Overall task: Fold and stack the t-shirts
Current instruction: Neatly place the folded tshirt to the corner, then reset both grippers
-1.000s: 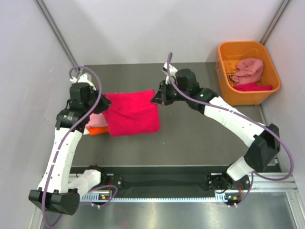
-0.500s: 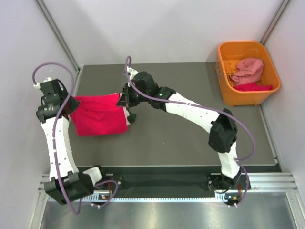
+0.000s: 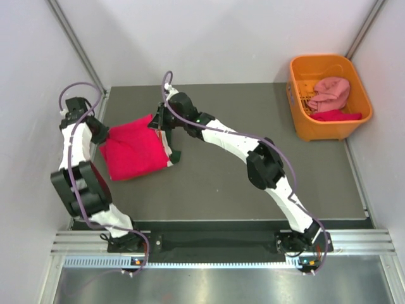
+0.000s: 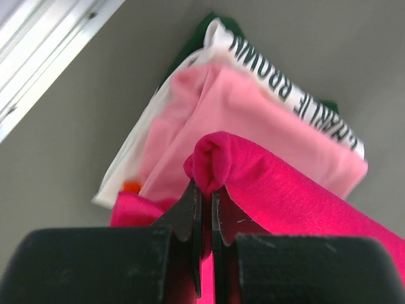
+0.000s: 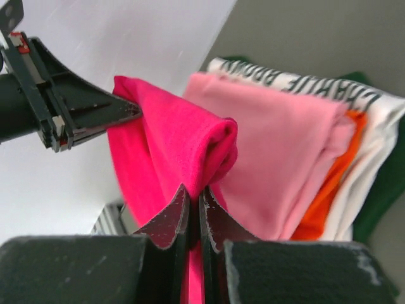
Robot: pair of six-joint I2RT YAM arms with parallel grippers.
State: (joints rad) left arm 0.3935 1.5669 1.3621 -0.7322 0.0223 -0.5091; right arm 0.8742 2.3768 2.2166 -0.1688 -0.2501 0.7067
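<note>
A folded crimson-pink t-shirt hangs stretched between both grippers over a stack of folded t-shirts at the table's left. My left gripper is shut on its left corner. My right gripper is shut on its right corner. Under it the stack shows a light pink shirt, an orange one, a white one with black lettering and a dark green one at the bottom. In the right wrist view the left gripper pinches the far corner.
An orange plastic basket stands at the back right, holding a dusty pink shirt and a crimson one. The left wall rail runs close beside the stack.
Both arms have carried the crimson shirt leftward until it hangs over the stack, hiding the pink and orange shirts in the top view. Both grips have stayed shut.
</note>
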